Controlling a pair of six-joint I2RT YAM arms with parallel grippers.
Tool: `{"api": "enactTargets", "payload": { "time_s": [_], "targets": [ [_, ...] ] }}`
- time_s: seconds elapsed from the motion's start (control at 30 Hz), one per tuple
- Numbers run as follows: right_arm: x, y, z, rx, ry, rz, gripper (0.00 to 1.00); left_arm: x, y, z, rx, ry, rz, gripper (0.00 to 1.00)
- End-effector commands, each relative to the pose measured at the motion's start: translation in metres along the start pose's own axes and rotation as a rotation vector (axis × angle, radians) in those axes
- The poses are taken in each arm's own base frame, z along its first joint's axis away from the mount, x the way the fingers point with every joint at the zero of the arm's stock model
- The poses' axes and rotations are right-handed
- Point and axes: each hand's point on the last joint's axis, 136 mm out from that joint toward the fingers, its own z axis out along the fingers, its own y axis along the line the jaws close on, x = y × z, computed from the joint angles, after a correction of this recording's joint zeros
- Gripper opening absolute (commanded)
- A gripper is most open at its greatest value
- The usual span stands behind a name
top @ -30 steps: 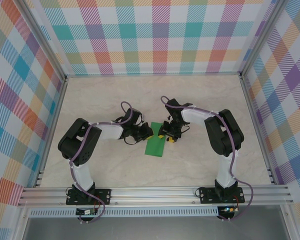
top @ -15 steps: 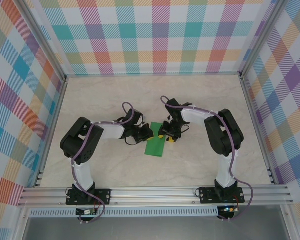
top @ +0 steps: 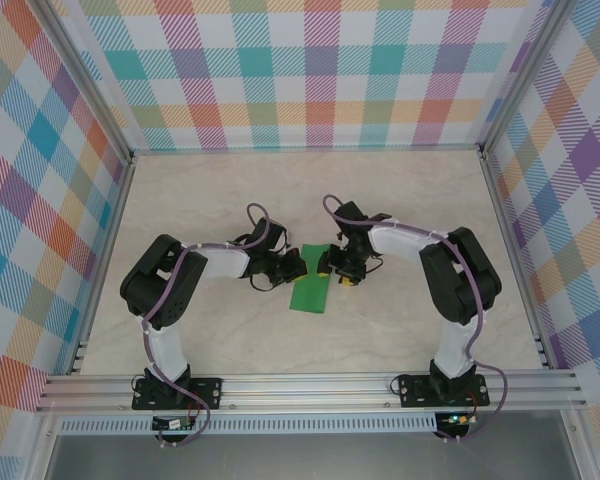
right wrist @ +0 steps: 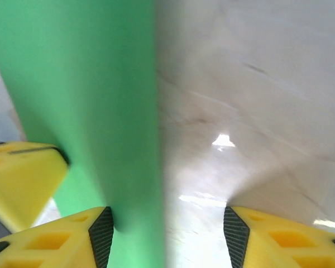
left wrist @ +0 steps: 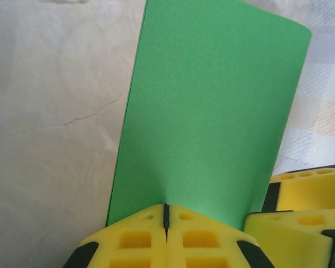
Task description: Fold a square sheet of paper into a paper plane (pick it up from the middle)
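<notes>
The square sheet of paper (top: 311, 291) is bright green and shows from above as a narrow rectangle at the table's middle, between both grippers. My left gripper (top: 291, 266) is shut on its left edge; in the left wrist view the yellow fingertips (left wrist: 151, 229) pinch the sheet (left wrist: 212, 111), which stands up and curves away from them. My right gripper (top: 334, 270) is at the sheet's right side with its jaws open. In the right wrist view the green sheet (right wrist: 84, 95) lies against the left pad (right wrist: 102, 231), and bare table shows between the pads, around the right gripper (right wrist: 164, 234).
The marble-look table (top: 400, 200) is ringed by checked walls and an aluminium frame (top: 310, 390) at the near edge. The other gripper's yellow fingers (left wrist: 301, 215) sit close beside the left one.
The right gripper's jaws have spread wider, and its arm has shifted slightly to the right. The left gripper stays shut on the paper, which has barely moved.
</notes>
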Motion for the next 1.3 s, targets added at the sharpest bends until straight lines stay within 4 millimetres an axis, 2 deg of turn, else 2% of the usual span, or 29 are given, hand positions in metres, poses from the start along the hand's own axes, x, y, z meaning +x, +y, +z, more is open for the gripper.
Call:
{"api": "enactTargets", "payload": {
  "time_s": [0.0, 0.13, 0.23, 0.37, 0.47, 0.53, 0.67, 0.73, 1.0, 1.27],
  "targets": [
    [-0.003, 0.003, -0.026, -0.021, -0.101, 0.012, 0.61, 0.041, 0.073, 0.006, -0.249, 0.095, -0.071, 0.00],
    [0.002, 0.022, -0.039, -0.096, -0.150, -0.005, 0.58, 0.041, 0.076, 0.005, -0.267, 0.090, -0.060, 0.00],
    [0.003, 0.039, -0.040, -0.148, -0.156, -0.042, 0.41, 0.037, 0.076, 0.003, -0.275, 0.066, -0.053, 0.00],
    [0.001, 0.053, -0.031, -0.166, -0.133, -0.079, 0.19, 0.033, 0.078, 0.001, -0.295, 0.039, -0.058, 0.00],
    [0.000, 0.064, -0.021, -0.190, -0.105, -0.101, 0.08, 0.031, 0.079, 0.000, -0.294, 0.026, -0.064, 0.00],
    [-0.002, 0.070, -0.015, -0.195, -0.097, -0.113, 0.04, 0.031, 0.079, 0.001, -0.293, 0.023, -0.068, 0.00],
    [-0.002, 0.077, -0.003, -0.209, -0.067, -0.124, 0.01, 0.034, 0.083, 0.002, -0.298, 0.030, -0.075, 0.00],
    [-0.002, 0.074, 0.005, -0.191, -0.051, -0.116, 0.00, 0.035, 0.084, 0.002, -0.302, 0.034, -0.080, 0.00],
    [0.006, 0.049, 0.028, -0.116, -0.007, -0.104, 0.00, 0.039, 0.094, 0.000, -0.343, 0.036, -0.113, 0.00],
    [0.011, 0.027, 0.038, -0.074, 0.013, -0.136, 0.00, 0.048, 0.126, -0.008, -0.500, 0.038, -0.153, 0.00]
  ]
}}
